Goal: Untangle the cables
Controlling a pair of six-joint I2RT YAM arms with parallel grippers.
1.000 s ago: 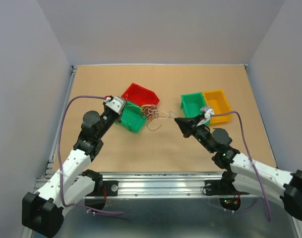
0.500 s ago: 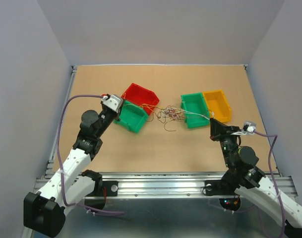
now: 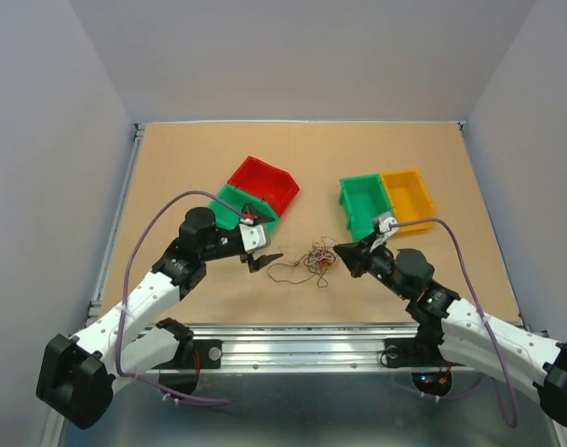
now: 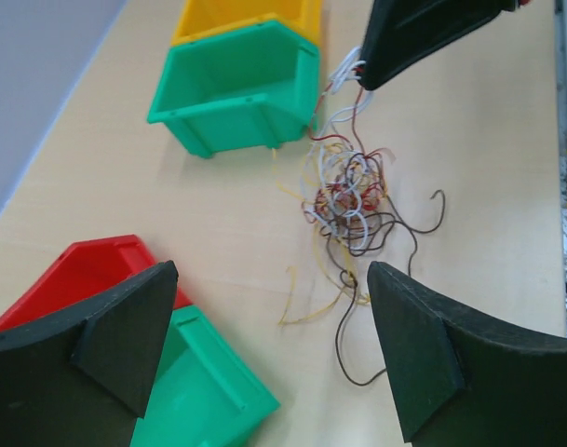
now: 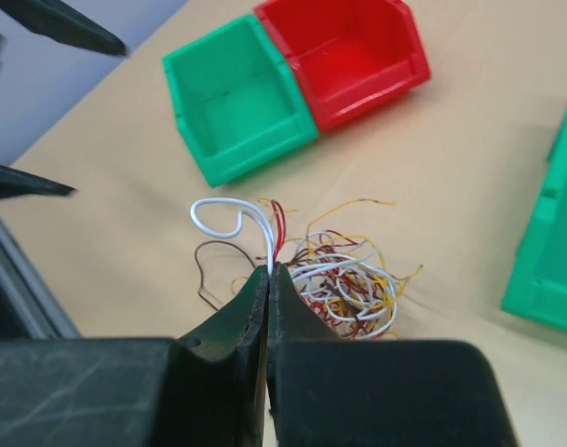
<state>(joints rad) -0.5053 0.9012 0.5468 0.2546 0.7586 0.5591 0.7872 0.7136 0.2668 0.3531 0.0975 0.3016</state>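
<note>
On tan tabletop [image 3: 199, 158]: cables [image 3: 316, 261] tangled; grey walls [image 3: 311, 56] around.

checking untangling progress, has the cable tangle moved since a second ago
Yes. In the top view the cables sat level with the right green bin; now they lie nearer the near edge of the table, in front and left of it.

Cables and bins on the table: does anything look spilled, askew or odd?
Nothing damaged. The cables lie tangled on the table, outside all four bins, stray ends trailing toward the left end effector, which is open. The right end effector pinches a white strand.
</note>
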